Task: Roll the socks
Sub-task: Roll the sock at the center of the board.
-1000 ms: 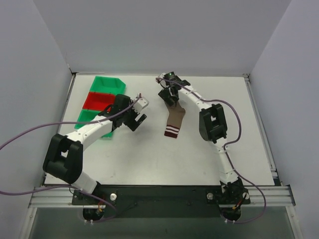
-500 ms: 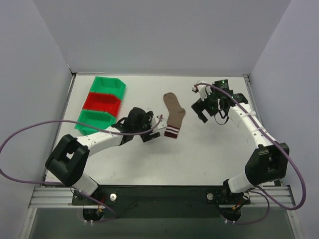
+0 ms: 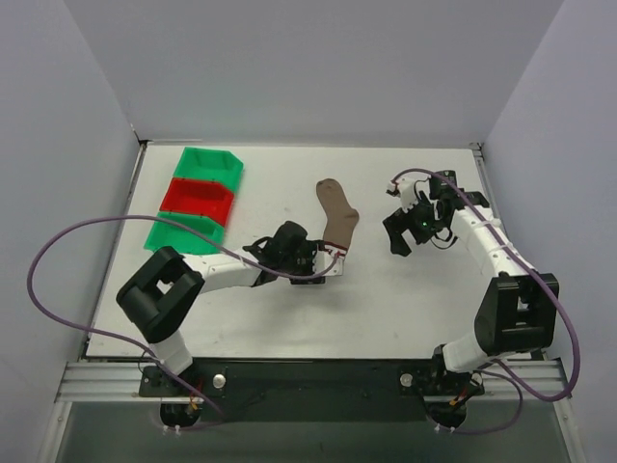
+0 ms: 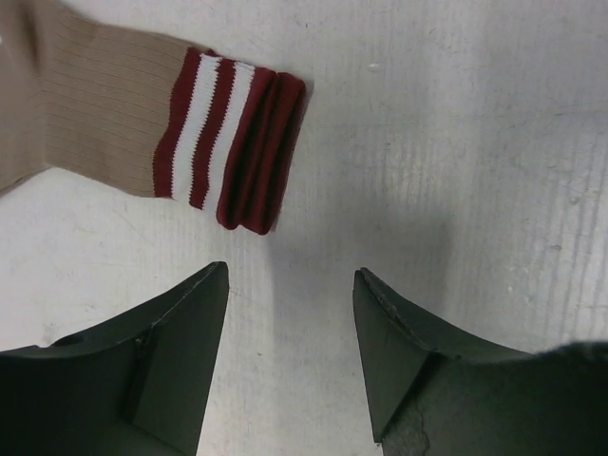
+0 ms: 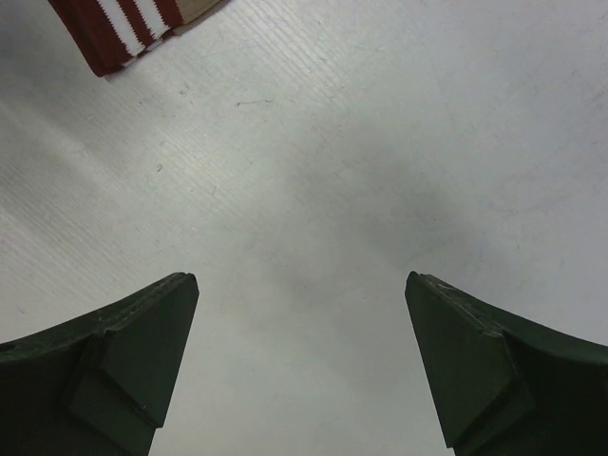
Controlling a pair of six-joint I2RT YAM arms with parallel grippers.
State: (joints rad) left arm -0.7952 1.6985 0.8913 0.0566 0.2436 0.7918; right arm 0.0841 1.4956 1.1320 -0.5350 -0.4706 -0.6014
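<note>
Overhead: the sock runs 12 to 6, its cuff end touching or just beside the left gripper; right gripper well apart at 3 o'clock.
Left wrist: jaws half-parted, empty, sock at 11.
Right wrist: jaws wide, empty.

A red bin sits between two green bins on the white table.

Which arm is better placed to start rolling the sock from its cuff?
Left arm: its jaws stand open right beside the sock's striped cuff. The right arm sits farther off.
</note>
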